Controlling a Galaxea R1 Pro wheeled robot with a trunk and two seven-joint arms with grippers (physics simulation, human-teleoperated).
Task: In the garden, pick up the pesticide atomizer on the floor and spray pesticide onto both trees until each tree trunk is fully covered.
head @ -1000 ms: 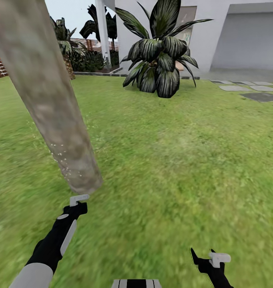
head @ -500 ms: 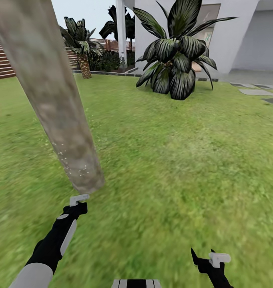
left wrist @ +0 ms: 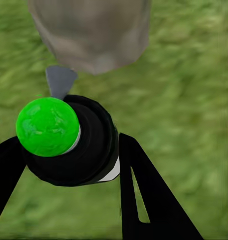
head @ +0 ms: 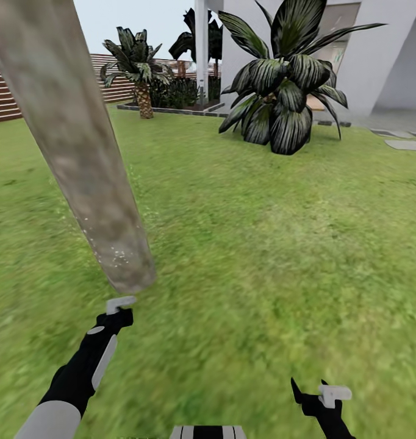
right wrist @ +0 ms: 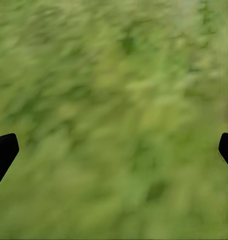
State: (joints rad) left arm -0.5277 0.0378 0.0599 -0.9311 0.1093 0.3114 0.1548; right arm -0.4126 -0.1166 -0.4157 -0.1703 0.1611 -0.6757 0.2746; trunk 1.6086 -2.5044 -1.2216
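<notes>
A thick, pale grey-tan mottled tree trunk leans across the left of the head view, and its base meets the lawn just ahead of my left arm. White specks dot the bark near the base. My left gripper sits just short of that base, shut on the pesticide atomizer, a black body with a bright green round cap. Its grey nozzle points at the trunk. My right gripper hangs low at the right, open over bare grass, fingers wide apart.
A large dark broad-leaved plant stands ahead on the right before the white house. A small palm and a brown slat fence lie far left. Grey paving slabs sit at the right edge. Grass stretches between.
The whole picture has shifted: the plant, house and palm have slid rightward, so the camera has turned left. Both arms hold the same place in view, the left still at the trunk's base.
</notes>
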